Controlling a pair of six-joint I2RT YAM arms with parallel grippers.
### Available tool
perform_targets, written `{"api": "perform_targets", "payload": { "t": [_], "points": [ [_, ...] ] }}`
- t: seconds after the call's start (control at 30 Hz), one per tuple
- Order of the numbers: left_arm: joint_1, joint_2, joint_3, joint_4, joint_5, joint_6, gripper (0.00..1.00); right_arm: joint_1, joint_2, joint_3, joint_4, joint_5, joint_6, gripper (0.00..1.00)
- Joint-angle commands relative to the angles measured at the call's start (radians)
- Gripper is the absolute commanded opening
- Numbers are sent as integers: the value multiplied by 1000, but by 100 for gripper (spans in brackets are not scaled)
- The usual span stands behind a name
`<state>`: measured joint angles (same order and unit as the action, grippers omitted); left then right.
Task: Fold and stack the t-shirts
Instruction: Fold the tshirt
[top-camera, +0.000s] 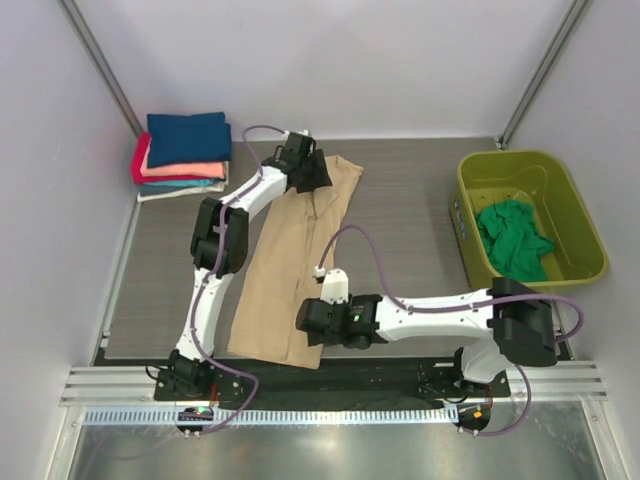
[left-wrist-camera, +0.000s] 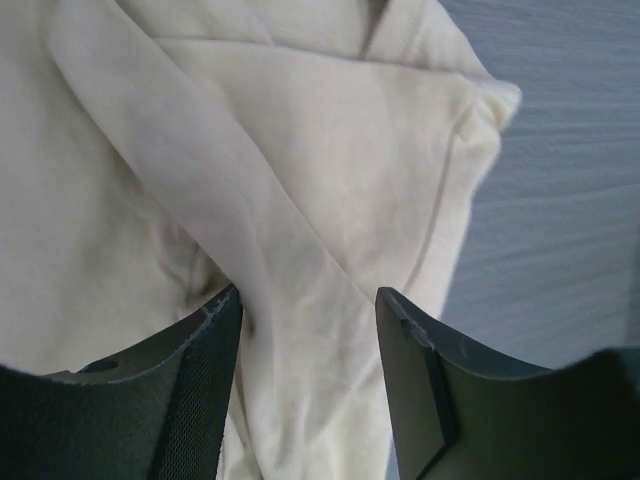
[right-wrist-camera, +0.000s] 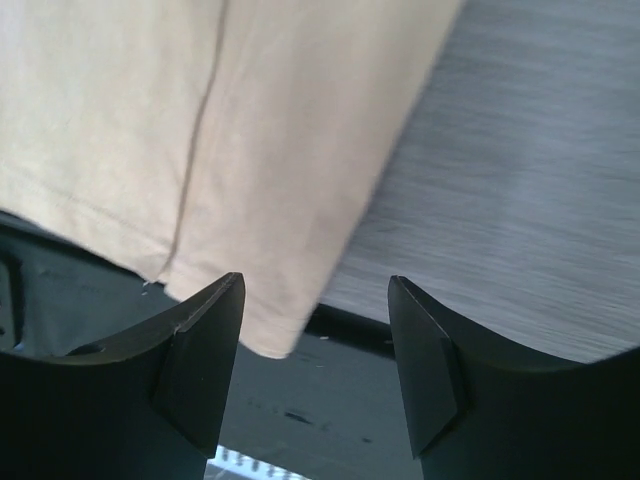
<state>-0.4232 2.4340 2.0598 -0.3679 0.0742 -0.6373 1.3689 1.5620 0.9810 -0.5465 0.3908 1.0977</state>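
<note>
A tan beige t-shirt (top-camera: 295, 260) lies folded lengthwise in a long strip down the middle of the table. My left gripper (top-camera: 308, 172) is open over its far end, jaws straddling a fold of the cloth (left-wrist-camera: 310, 300). My right gripper (top-camera: 308, 322) is open at the shirt's near right corner (right-wrist-camera: 270, 310), which hangs over the table's front edge. A stack of folded t-shirts (top-camera: 186, 152), navy on top with coral pink, red and teal below, sits at the back left. An emerald green t-shirt (top-camera: 513, 237) lies crumpled in the tub.
The lime-green plastic tub (top-camera: 575, 210) stands at the right. Grey walls enclose the table on three sides. A metal rail (top-camera: 330, 385) runs along the near edge by the arm bases.
</note>
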Motion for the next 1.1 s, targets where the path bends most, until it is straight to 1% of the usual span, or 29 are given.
{"api": "perform_targets", "payload": {
  "t": [0.0,0.07,0.1,0.2,0.23,0.27,0.3,0.33,0.37,0.4,0.43,0.47,0.5,0.53,0.57,0.6,0.63,0.67,0.7,0.73,0.77,0.8,0.83,0.9,0.93,0.97,1.03,1.07],
  "points": [
    [6,-206,-21,-60,47,41,58,-49,-83,76,-179,174,-31,66],
    [8,-278,-78,-69,33,54,59,-94,-114,90,-201,192,-74,68],
    [11,-361,-96,-77,24,57,60,-161,-128,102,-201,191,-93,69],
    [30,-492,-209,-121,-29,51,61,-278,-158,134,-139,149,-223,70],
    [38,-591,-318,-121,-39,45,62,-363,-157,151,-98,113,-293,69],
    [49,-639,-373,-114,-47,41,62,-404,-149,169,-74,96,-338,70],
    [52,-685,-444,-108,-66,31,62,-442,-114,223,-60,83,-364,70],
    [52,-779,-505,-92,-68,28,63,-521,-80,260,-52,70,-387,70],
    [54,-820,-633,-85,-97,22,63,-553,-48,298,-44,51,-445,70],
    [52,-864,-694,-77,-93,13,62,-589,36,374,-41,39,-461,70],
    [52,-904,-752,-50,-82,-8,62,-623,76,415,-35,16,-475,69],
    [52,-974,-873,-39,-80,-19,62,-681,117,491,-26,-30,-502,69],
    [52,-1009,-929,-26,-50,-33,62,-706,212,531,-20,-47,-510,66],
    [51,-1038,-993,7,-33,-74,61,-729,251,571,-21,-65,-516,63],
    [47,-1102,-1047,27,-27,-96,61,-769,298,644,-17,-101,-527,62],
    [41,-1131,-1160,49,-24,-123,60,-786,379,681,-13,-112,-533,60],
    [31,-1168,-1208,93,-21,-148,59,-801,427,718,-10,-127,-539,59],
    [2,-1229,-1251,113,-24,-179,59,-829,466,790,-12,-144,-547,58],
    [-18,-1263,-1324,132,-34,-189,59,-841,536,820,-4,-159,-558,57],
    [-53,-1291,-1348,133,-54,-196,59,-849,564,847,-3,-161,-565,56],
    [-66,-1315,-1375,130,-62,-205,59,-855,591,898,-3,-161,-571,56],
    [-77,-1372,-1420,129,-66,-211,59,-870,622,922,-3,-153,-576,56],
    [-89,-1395,-1444,127,-67,-219,59,-878,666,945,-3,-159,-579,57],
    [-95,-1467,-1484,116,-68,-226,59,-898,717,1004,-4,-165,-582,58],
    [-97,-1489,-1521,109,-76,-229,59,-904,739,1019,-4,-179,-582,58],
    [-97,-1507,-1535,103,-97,-232,59,-909,788,1053,-3,-188,-585,58],
    [-98,-1555,-1569,77,-100,-236,59,-913,832,1084,-3,-199,-594,58],
    [-98,-1569,-1581,73,-93,-240,59,-916,874,1116,-3,-199,-598,55]
  ]
}}
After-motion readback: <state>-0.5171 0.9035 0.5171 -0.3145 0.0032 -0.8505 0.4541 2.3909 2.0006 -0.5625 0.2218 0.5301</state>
